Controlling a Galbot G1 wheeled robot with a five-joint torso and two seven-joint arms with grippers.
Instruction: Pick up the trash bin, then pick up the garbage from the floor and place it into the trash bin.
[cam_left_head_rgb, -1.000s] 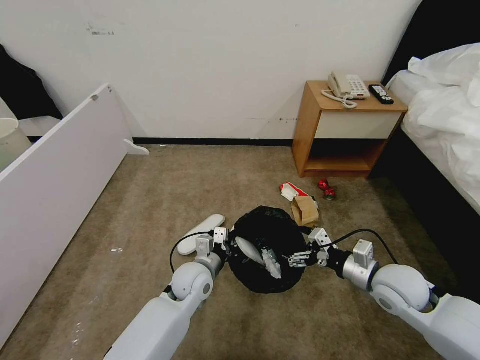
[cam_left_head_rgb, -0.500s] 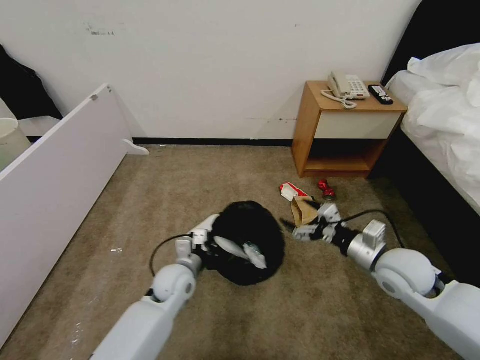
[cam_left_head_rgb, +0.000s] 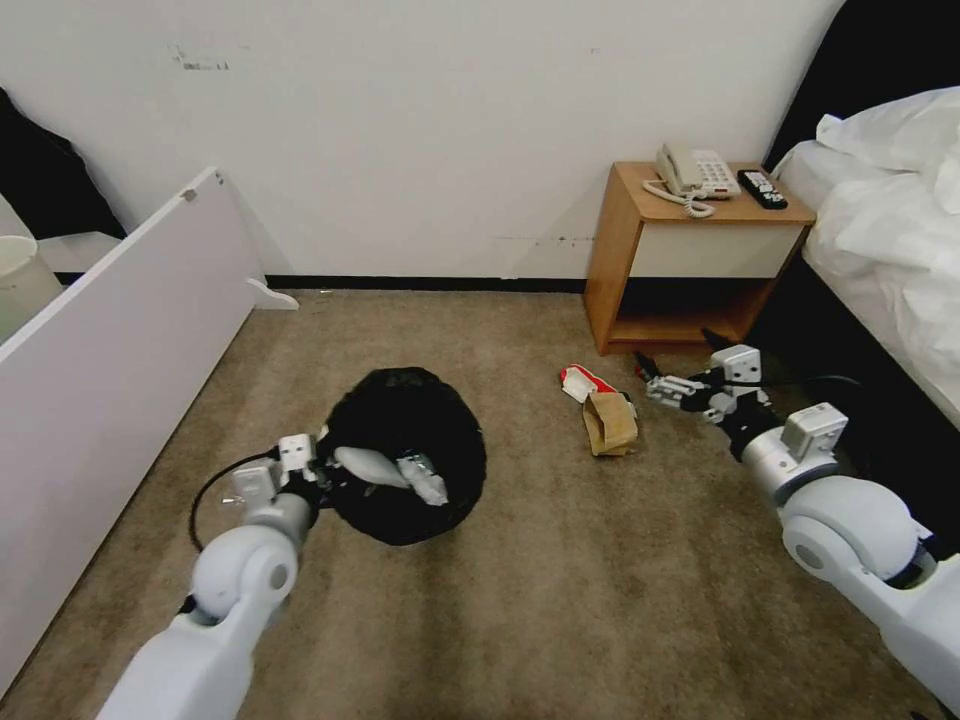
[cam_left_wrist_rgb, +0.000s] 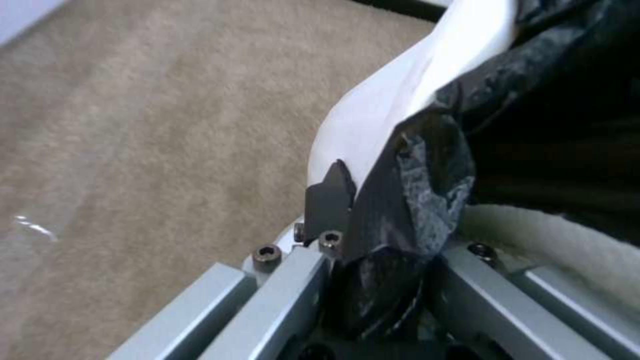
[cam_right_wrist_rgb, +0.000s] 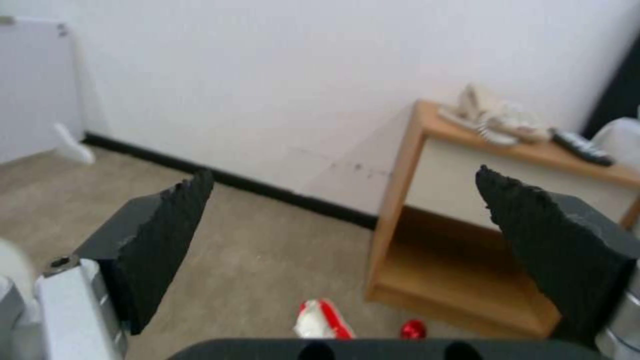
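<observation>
Head view, left arm: the left gripper (cam_left_head_rgb: 322, 470) was clamped on the left rim of the trash bin (cam_left_head_rgb: 405, 452), holding it over the carpet (cam_left_head_rgb: 560, 600) left of the floor's middle.
Left wrist view: the fingers (cam_left_wrist_rgb: 330, 197) were closed on the white rim and the black bag liner (cam_left_wrist_rgb: 407, 190), pinching both together.
Bin contents: a white slipper (cam_left_head_rgb: 368, 466) and a crumpled plastic piece (cam_left_head_rgb: 425, 482) lay inside against the black liner.
Right arm: the right gripper (cam_left_head_rgb: 652, 385) hung high over the carpet, near the front of the nightstand (cam_left_head_rgb: 690, 265), its jaws spread apart and holding nothing.
Right wrist view: the two dark pads (cam_right_wrist_rgb: 167, 235) stood wide apart, with the red-white packet (cam_right_wrist_rgb: 321, 320) and the red can (cam_right_wrist_rgb: 413, 330) on the floor beyond them.
Litter on the carpet: a brown paper bag (cam_left_head_rgb: 610, 422) lay between bin and right gripper, touching the red-white packet (cam_left_head_rgb: 583, 382) at its far side.
Nightstand top: a telephone (cam_left_head_rgb: 692, 175) and a remote (cam_left_head_rgb: 762, 188) sat side by side.
Far edges: a white board (cam_left_head_rgb: 110, 370) leaned along the left, a bed (cam_left_head_rgb: 890, 230) stood on the right.
</observation>
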